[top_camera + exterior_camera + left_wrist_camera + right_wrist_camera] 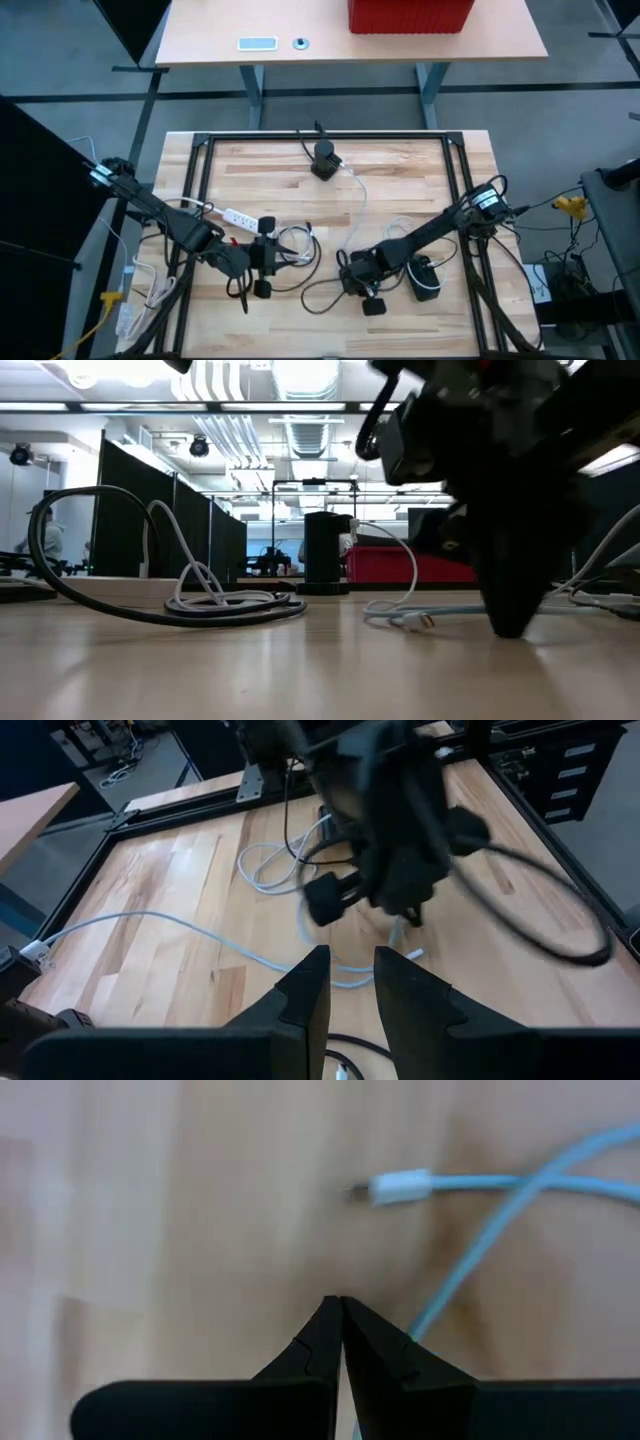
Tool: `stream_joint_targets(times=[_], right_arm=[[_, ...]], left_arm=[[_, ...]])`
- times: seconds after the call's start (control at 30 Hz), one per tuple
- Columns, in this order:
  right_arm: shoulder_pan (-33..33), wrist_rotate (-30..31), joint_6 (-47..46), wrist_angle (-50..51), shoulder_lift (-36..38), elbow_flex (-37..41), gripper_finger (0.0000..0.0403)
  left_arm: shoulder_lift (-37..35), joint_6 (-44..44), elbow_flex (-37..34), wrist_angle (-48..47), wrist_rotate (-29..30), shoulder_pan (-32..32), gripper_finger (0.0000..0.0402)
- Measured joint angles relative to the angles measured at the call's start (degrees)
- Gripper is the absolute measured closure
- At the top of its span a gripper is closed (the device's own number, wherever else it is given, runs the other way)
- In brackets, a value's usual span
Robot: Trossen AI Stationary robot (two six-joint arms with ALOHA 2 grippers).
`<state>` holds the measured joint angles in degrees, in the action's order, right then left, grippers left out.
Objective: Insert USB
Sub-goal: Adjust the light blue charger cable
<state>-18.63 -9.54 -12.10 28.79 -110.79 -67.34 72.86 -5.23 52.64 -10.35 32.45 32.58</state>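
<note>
The right gripper (341, 1312) points down at the wooden table (400, 180), its fingers pressed together with nothing between them. Just ahead of its tips lies the white USB plug (392, 1188) at the end of a pale blue-white cable (520, 1190), flat on the wood and apart from the fingers. In the low view the same plug (418, 622) rests on the table just beside the dark tip of the right gripper (510, 622), which touches the tabletop.

The left gripper (348, 982) hovers over the left middle of the table, its fingers (306, 990) slightly apart and holding nothing. From its wrist camera, the right arm (385, 830) fills the middle of the scene, with a loop of black cable (560, 910) beside it.

In the high view the left gripper (262, 258) sits close to a coil of black and white cable (295, 248), and a white power strip (240, 217) lies just behind it. The right gripper (356, 275) is low over the table's front middle. A black charger block (325, 160) stands well apart, toward the far side, with the white cable (362, 195) running from it toward the right gripper.
</note>
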Motion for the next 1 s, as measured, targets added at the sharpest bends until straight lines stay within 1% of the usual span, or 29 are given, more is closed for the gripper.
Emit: stream_joint_targets(times=[0.23, 0.47, 0.7, 0.8, 0.9, 0.93, 1.0], right_arm=[[8.6, 0.0, 9.2, 0.5, 0.0, 0.2, 0.0403], [19.0, 0.0, 15.8, -2.6, -0.1, 0.3, 0.0402], [29.6, 11.4, 16.6, -1.3, 1.4, -0.3, 0.0403], [32.7, 19.3, 17.0, 0.7, 3.5, -0.4, 0.0403], [33.7, 27.3, 17.7, 3.1, 8.3, -1.6, 0.0403], [34.0, 28.4, 17.6, 3.8, 10.0, -1.7, 0.0403], [34.4, 28.1, 16.3, 5.0, 13.0, -1.4, 0.0403]], left_arm=[[0.0, 0.0, 0.0, 0.0, 0.0, 0.0, 0.0332], [0.0, 0.0, 0.0, -0.5, 0.0, 0.0, 0.0332], [0.0, 0.2, 0.0, -0.8, 0.0, 0.0, 0.0332], [0.0, 0.2, 0.0, -0.8, 0.0, 0.0, 0.0332], [0.0, 0.2, 0.0, -0.8, 0.0, 0.0, 0.0332], [0.0, 0.2, 0.0, -0.9, 0.0, 0.0, 0.0332], [0.0, 0.2, 0.0, -0.9, 0.0, 0.0, 0.0332]])
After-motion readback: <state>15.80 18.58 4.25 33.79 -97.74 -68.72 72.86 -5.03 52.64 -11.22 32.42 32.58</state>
